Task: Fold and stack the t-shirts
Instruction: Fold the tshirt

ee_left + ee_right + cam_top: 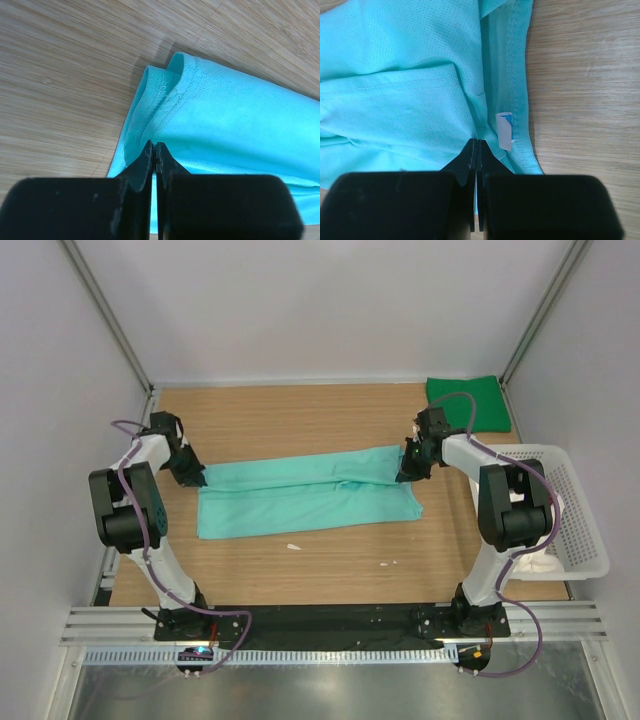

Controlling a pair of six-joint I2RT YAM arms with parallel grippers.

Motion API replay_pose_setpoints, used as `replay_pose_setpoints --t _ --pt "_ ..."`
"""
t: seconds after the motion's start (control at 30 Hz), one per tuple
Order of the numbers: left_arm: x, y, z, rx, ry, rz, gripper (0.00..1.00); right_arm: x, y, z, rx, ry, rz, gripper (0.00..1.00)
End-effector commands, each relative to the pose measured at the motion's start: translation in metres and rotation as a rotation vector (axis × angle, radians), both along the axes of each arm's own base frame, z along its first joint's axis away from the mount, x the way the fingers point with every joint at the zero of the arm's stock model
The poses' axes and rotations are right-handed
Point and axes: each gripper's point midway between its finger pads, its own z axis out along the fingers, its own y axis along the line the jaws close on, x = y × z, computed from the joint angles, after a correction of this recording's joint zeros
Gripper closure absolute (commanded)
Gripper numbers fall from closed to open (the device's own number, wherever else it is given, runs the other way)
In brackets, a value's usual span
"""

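Note:
A mint-teal t-shirt [300,498] lies folded into a long band across the middle of the wooden table. My left gripper [195,478] is shut on its far left corner; the left wrist view shows the closed tips [154,144] pinching the fabric [240,115] beside the hem. My right gripper [407,472] is shut on the far right corner. In the right wrist view, creases in the cloth [395,75] run into its closed tips [476,141], next to a white label [505,129]. A dark green t-shirt [468,403] lies folded at the back right. White fabric [543,563] shows in the basket, partly behind the right arm.
A white plastic lattice basket [590,530] stands at the right edge, close to the right arm. Two small white scraps [293,546] lie on the wood in front of the shirt. Grey walls enclose the table on three sides.

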Motion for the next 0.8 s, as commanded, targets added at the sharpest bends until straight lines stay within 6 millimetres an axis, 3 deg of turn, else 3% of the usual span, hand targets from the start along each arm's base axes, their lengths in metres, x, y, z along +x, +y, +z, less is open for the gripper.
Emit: replay_pose_setpoints --t 0.0,0.4,0.57,0.6,0.67,0.7,0.77 --pt "0.018 0.004 0.026 0.024 -0.104 0.011 1.00 0.012 -0.004 0.005 -0.021 -0.047 0.004 0.99" --pt "0.030 0.009 0.043 0.048 -0.175 0.022 1.00 0.012 -0.003 0.000 -0.020 -0.033 0.008 0.99" --pt "0.004 0.010 0.013 0.052 -0.017 0.050 1.00 0.012 -0.004 0.002 -0.023 -0.033 0.009 0.99" --pt "0.001 0.010 0.012 0.049 -0.008 0.058 0.97 0.012 -0.004 0.003 -0.025 -0.034 0.013 0.99" --pt "-0.009 0.012 0.011 0.065 -0.001 0.108 0.81 0.015 -0.003 0.009 -0.022 -0.036 0.022 0.99" --pt "-0.011 0.019 0.022 0.105 -0.038 0.144 0.72 0.018 -0.001 0.020 -0.010 -0.057 0.028 0.98" --pt "-0.008 0.019 0.043 0.113 -0.100 0.154 0.66 0.018 0.000 0.026 -0.007 -0.059 0.026 0.91"
